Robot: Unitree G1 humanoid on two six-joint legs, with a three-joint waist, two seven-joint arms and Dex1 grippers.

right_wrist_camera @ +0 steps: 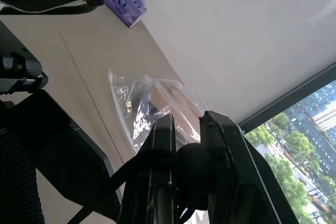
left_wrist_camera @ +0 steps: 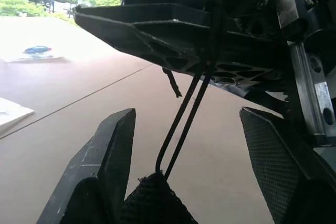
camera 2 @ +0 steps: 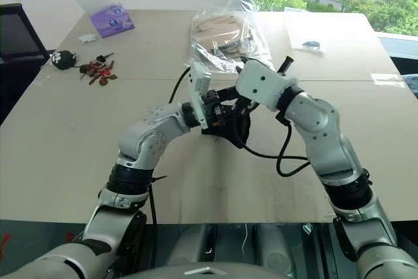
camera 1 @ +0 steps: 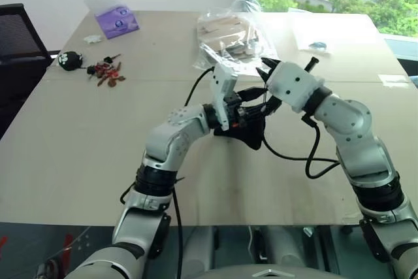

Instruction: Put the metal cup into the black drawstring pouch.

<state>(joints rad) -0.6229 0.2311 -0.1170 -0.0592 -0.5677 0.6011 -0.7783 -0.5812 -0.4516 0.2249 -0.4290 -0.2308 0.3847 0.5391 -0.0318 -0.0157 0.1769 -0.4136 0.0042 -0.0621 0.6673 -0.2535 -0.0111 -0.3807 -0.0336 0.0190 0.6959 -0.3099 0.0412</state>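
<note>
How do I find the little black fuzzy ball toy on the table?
Look at the table's far left edge, beside the dark chair. The black round plush toy sits left of the scattered red bits; it is the one black ball there, with white marks.

No readable text, label, brand, number or sign anywhere. Pale marks on the flat purple packet [camera 1: 117, 20] at the far left of the beige table [camera 1: 78, 155], too small to make out. No print visible on the crumpled clear plastic bag [camera 1: 235, 34], on the white paper sheet [camera 1: 326, 31] at the far right, or on the white arm housings.
</note>
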